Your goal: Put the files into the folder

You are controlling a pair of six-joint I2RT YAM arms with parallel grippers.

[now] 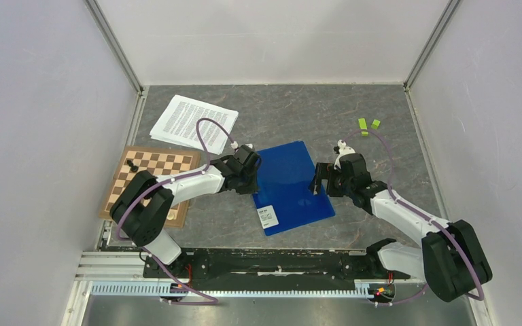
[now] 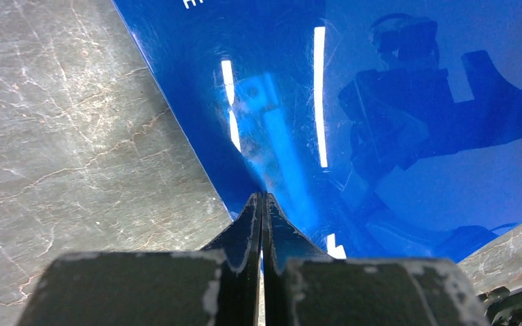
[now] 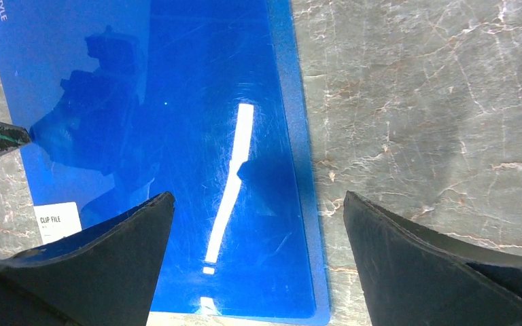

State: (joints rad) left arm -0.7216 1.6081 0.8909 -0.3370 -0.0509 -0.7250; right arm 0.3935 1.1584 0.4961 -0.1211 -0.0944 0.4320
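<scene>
Touching the folder (image 1: 292, 183) at nine o'clock, left end effector (image 2: 263, 198) is closed; right end effector (image 3: 258, 195) stands wide at three o'clock. Likely thin, slick, bendy: pinch an edge.

chessboard (image 1: 163, 163) partly hidden, folder (image 3: 177, 102) cropped

chessboard (image 1: 151, 183): brown checkered wood, lying flat
black piece (image 1: 132, 165): standing on the chessboard, far-left corner
green blocks (image 1: 368, 125): two little ones, way off to the chessboard's right
table (image 1: 380, 95): grey marble-look, under the chessboard

The folder's (image 3: 177, 102) white label (image 3: 58, 221) reads "CLIP FILE".
</scene>
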